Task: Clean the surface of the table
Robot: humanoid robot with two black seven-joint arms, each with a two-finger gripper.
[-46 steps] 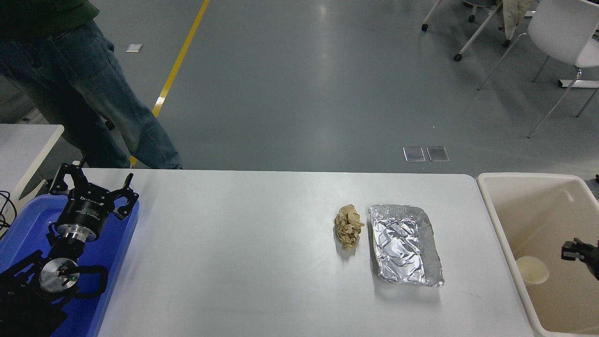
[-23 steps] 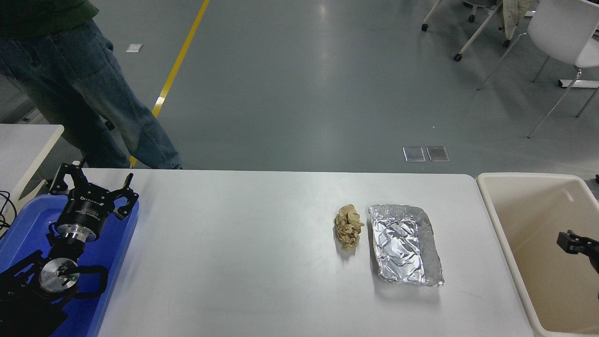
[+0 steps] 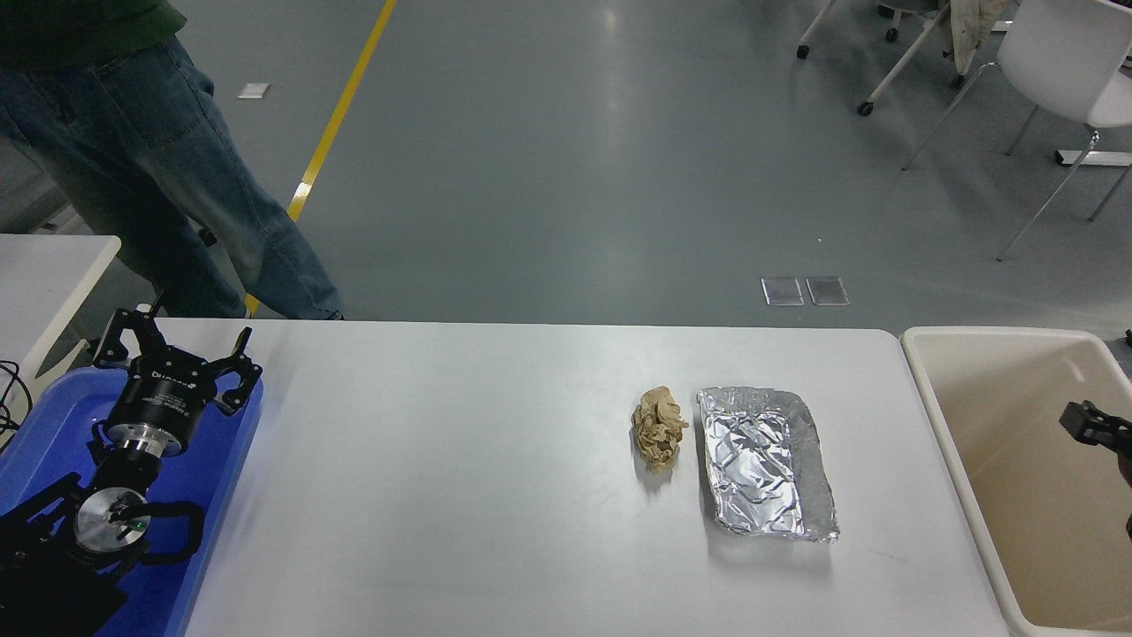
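Note:
The white table surface (image 3: 460,478) fills the middle of the head view. On its right half lie a crumpled brown paper wad (image 3: 659,429) and, just right of it, an empty crinkled foil tray (image 3: 765,460). My right gripper (image 3: 1081,419) shows only as a small black tip at the right edge, above the beige bin (image 3: 955,460) and well to the right of the foil tray. Nothing shows in it. My left gripper (image 3: 172,349) is parked at the lower left over the blue tray (image 3: 44,433), open and empty.
The beige bin stands against the table's right end. A person in blue jeans (image 3: 177,177) stands at the far left corner. A smaller white table (image 3: 44,265) sits at the left edge. White chairs (image 3: 1061,62) stand far back right.
The right gripper has risen a little over the bin. A pale round cup seen inside the bin a second ago no longer shows. The left arm, the paper wad and the foil tray have not moved.

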